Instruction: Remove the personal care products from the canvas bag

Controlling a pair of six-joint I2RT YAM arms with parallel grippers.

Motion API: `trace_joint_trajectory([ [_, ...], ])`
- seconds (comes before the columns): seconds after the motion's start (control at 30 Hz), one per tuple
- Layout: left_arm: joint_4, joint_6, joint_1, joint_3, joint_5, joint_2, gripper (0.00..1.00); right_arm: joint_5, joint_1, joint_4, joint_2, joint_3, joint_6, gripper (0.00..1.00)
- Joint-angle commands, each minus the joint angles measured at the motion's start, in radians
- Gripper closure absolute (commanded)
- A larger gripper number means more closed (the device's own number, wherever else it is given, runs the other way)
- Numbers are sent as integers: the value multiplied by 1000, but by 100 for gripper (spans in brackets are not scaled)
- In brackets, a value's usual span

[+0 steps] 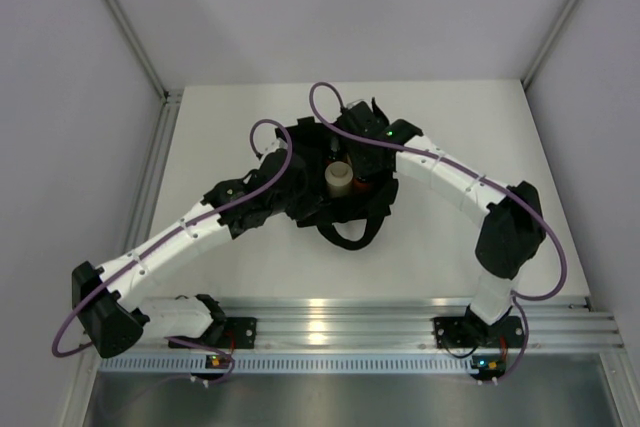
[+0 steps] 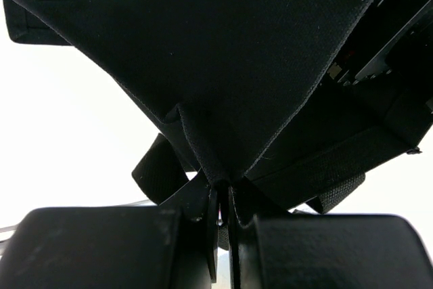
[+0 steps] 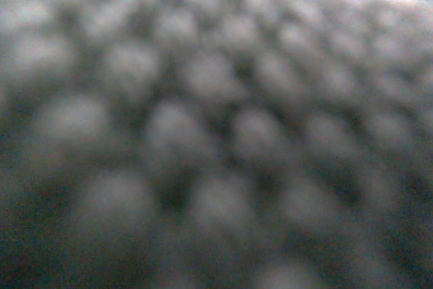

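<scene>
My left pincer [image 2: 223, 197] is pressed together on a fold of the black canvas bag [image 2: 203, 45]. In the left wrist view the two dark fingers meet at the bottom centre with a ridge of cloth nipped between them. The bag's side rises from there as a broad, taut black sheet. A flat black strap [image 2: 159, 170] hangs just left of the pinch, and white table shows on both sides.

From the top camera, the left pincer [image 1: 288, 162] reaches near the middle of the bag, dark against dark, so I can't make out its fingers there.

My right pincer [image 1: 363, 160] is down at the mouth of the bag [image 1: 310, 202] on the right side. Its fingers are lost against the black fabric, and I cannot tell whether they are spread or shut. The right wrist camera gives me only a blurred dark weave [image 3: 203, 133] close against the lens, with a sliver of brightness at the top right corner.

A cream-white cylinder bottle [image 1: 339, 179] stands inside the open bag, its pale top facing up, just left of the right pincer. The bag sits slumped in the middle of the white table [image 1: 250, 257], with one loop handle [image 1: 352, 234] lying out towards the arm bases.
</scene>
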Motion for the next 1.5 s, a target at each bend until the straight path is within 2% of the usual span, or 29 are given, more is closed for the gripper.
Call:
trace_joint_trajectory([
  [0.0,6,4,6,20,-3,13,100,34,-25,-51,-28,-31,-59,100],
  [0.27,6,5,6,28,-3,21,100,-3,-16,76,-128,-40,-160,100],
  [0.5,5,7,6,28,-3,25,100,-3,-14,118,-157,-34,-171,100],
  [1.47,6,27,6,59,-2,55,100,-13,-5,80,-223,53,-182,100],
])
